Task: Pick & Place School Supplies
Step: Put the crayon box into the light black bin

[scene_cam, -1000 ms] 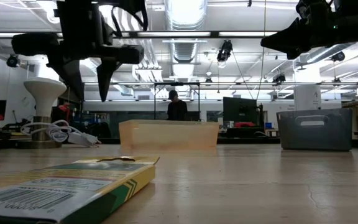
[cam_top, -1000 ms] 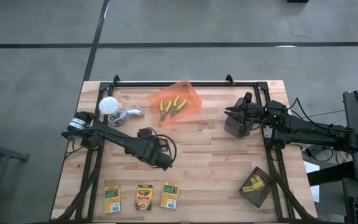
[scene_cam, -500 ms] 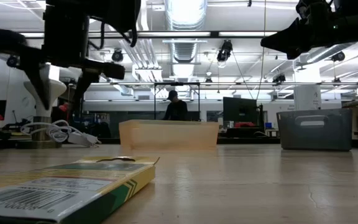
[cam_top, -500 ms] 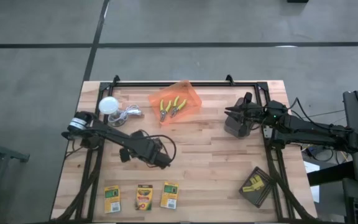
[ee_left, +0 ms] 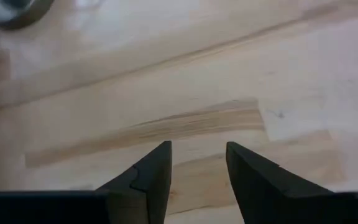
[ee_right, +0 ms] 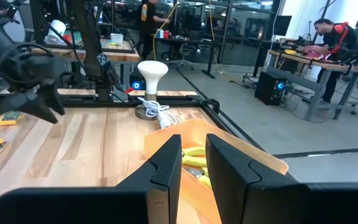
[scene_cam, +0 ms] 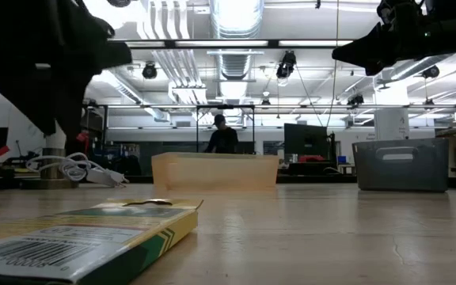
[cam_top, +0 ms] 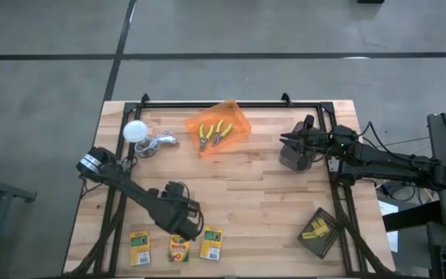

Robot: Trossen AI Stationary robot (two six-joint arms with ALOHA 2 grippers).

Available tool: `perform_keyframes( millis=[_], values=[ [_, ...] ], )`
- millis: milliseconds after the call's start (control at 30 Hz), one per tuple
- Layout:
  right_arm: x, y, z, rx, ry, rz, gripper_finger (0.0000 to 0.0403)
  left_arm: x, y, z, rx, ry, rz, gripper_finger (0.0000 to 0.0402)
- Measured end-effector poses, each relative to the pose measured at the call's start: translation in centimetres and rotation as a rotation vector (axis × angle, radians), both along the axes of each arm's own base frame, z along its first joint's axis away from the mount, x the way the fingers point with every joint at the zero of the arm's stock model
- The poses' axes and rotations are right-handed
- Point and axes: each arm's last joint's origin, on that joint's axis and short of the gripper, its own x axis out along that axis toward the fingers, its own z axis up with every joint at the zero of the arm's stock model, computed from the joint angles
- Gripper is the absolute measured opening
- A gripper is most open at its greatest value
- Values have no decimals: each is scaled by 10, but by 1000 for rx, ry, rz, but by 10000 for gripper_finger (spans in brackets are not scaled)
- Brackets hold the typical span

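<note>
Left gripper (cam_top: 183, 231) hovers above bare table behind the middle crayon box (cam_top: 179, 249), fingers apart, holding nothing.
Alignment looks off; coming down off-centre could shove the box into its neighbours.

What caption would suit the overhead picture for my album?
Left gripper hovers behind three yellow-and-green crayon boxes on a wooden table; yellow-handled pliers lie in a translucent orange bin.
</note>
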Motion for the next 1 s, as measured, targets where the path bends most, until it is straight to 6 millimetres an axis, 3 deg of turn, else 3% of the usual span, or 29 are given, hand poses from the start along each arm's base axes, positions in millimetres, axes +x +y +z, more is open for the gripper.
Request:
perform_keyframes(
  millis=[200, 400, 1000],
  values=[
    [0, 0, 0, 0, 0, 0, 68, -12, -6, 17, -14, -49, -64, 177],
    [0, 0, 0, 0, 0, 0, 68, -26, -7, 28, -71, -68, 31, 183],
    [0, 0, 0, 0, 0, 0, 68, -77, -28, 40, -180, 17, -254, 181]
  ],
)
